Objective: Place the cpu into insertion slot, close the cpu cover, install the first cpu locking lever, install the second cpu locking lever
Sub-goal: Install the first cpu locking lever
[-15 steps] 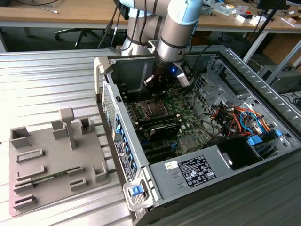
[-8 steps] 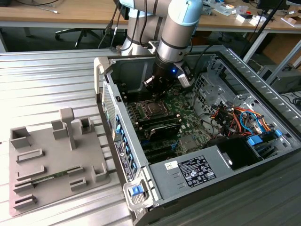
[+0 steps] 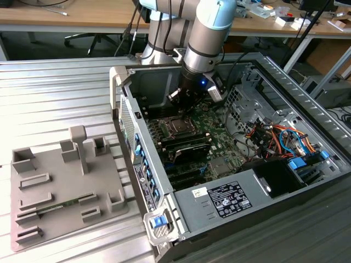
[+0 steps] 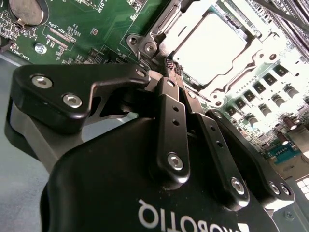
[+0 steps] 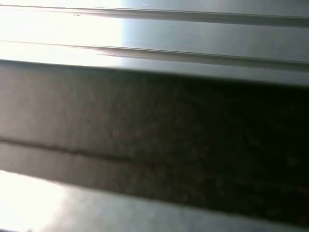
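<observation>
The gripper (image 4: 171,67) is seen in the second wrist view with its two fingers (image 4: 169,121) pressed together, and nothing is pinched between them. The tips are held just beside one corner of the socket, near the hinge and lever hardware, and it cannot be told whether that metal is touched.

From this corner outward, the cpu (image 4: 210,46) is found lying flat in the middle of the socket, with its bright metal top showing. The cpu cover (image 4: 251,58) is laid down around it as a thin frame, so the placing and the closing are judged to be done already, and the work is judged to be at a locking lever.

For this step to be done well, the closed tips should be kept on the lever wire only, and pressure should be given slowly, so that the lever is not slipped off and the green board beside the socket is not scratched.

In the exterior view, the gripper (image 3: 184,104) is lowered into the open computer case (image 3: 219,203), right above the socket (image 3: 176,127).
</observation>
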`<state>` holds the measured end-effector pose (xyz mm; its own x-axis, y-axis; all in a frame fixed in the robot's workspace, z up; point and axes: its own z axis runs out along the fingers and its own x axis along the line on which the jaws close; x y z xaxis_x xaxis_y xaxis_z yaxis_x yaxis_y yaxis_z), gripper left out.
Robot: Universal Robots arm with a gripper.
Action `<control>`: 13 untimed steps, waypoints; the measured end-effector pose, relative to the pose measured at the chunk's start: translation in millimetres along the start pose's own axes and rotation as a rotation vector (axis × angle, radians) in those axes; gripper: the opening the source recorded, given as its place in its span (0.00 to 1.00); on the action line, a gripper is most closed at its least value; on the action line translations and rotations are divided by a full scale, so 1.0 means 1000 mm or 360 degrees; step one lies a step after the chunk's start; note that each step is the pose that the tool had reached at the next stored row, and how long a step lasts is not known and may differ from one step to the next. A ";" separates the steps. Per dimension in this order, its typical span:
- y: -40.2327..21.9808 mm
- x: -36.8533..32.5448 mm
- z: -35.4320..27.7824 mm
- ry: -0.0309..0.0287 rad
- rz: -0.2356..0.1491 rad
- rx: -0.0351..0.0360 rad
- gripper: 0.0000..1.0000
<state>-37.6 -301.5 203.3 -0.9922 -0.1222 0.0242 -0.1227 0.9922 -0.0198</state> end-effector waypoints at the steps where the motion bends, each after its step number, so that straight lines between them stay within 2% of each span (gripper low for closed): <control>1: 0.0000 -0.0004 0.0001 0.00004 0.0000 0.0003 0.11; 4: -0.0002 -0.0017 0.0004 0.00022 0.0000 0.0013 0.11; 10: -0.0004 -0.0039 0.0004 0.00088 0.0001 0.0022 0.11; 12: -0.0005 -0.0046 -0.0026 0.00007 0.0000 0.0025 0.11; 13: -0.0007 -0.0043 -0.0057 0.00029 0.0000 0.0026 0.11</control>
<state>-33.1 -301.5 208.9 -0.9922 -0.1220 0.0260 -0.1229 0.9918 -0.0360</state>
